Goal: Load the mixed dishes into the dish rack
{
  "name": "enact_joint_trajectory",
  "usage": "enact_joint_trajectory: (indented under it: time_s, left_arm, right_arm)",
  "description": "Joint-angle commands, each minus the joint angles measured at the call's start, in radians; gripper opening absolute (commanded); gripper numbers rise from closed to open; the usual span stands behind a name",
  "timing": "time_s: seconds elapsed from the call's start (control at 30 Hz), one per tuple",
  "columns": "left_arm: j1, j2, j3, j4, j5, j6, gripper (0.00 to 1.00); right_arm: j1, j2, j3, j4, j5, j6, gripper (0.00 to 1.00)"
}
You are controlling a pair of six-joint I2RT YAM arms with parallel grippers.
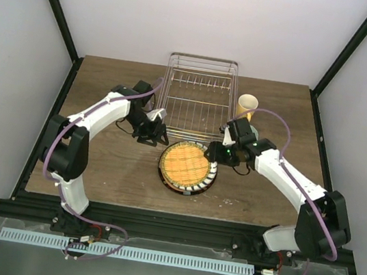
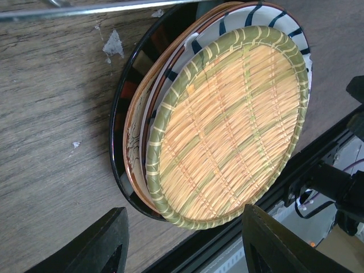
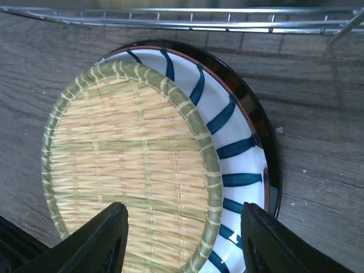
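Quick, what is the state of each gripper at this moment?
Left gripper: open, holding nothing.
Right gripper: open, above the woven plate, holding nothing.

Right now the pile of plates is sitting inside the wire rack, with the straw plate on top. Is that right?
Not quite. The pile of plates is not inside the wire rack. It sits on the table, just in front of the rack. The straw plate is on top, as you said. The top external view shows this.
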Motion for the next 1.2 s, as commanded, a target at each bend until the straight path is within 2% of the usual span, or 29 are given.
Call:
enact_joint_trajectory:
  time_s: [0.0, 0.3, 0.43, 0.63, 0.73, 0.87, 0.93, 1.17]
  left_arm:
    - [-0.003, -0.018, 0.011, -0.007, 0.009, 0.013, 0.56]
    - [-0.003, -0.018, 0.011, -0.008, 0.012, 0.011, 0.56]
    - [-0.003, -0.019, 0.017, -0.009, 0.016, 0.011, 0.56]
    - [-0.003, -0.033, 0.004, 0.002, 0.017, 0.010, 0.56]
    - [-0.003, -0.042, -0.008, 0.010, 0.017, 0.007, 0.56]
    - [-0.003, -0.049, -0.018, 0.016, 0.019, 0.007, 0.55]
    - [-0.003, -0.052, -0.022, 0.016, 0.021, 0.009, 0.55]
    - [-0.003, -0.077, -0.043, -0.005, -0.004, 0.043, 0.55]
  right_arm:
    - [0.011, 0.035, -0.010, -0.015, -0.014, -0.011, 0.53]
    - [0.025, 0.072, -0.084, 0.052, -0.064, -0.017, 0.53]
    - [0.034, 0.105, -0.103, 0.094, -0.117, -0.035, 0.47]
    - [0.063, 0.124, -0.111, 0.159, -0.172, -0.058, 0.46]
    - [0.065, 0.120, -0.121, 0.185, -0.188, -0.056, 0.37]
    - [0.067, 0.112, -0.126, 0.171, -0.177, -0.056, 0.11]
    - [0.067, 0.099, -0.126, 0.156, -0.161, -0.057, 0.03]
    - [0.068, 0.035, -0.106, 0.097, -0.116, -0.054, 0.01]
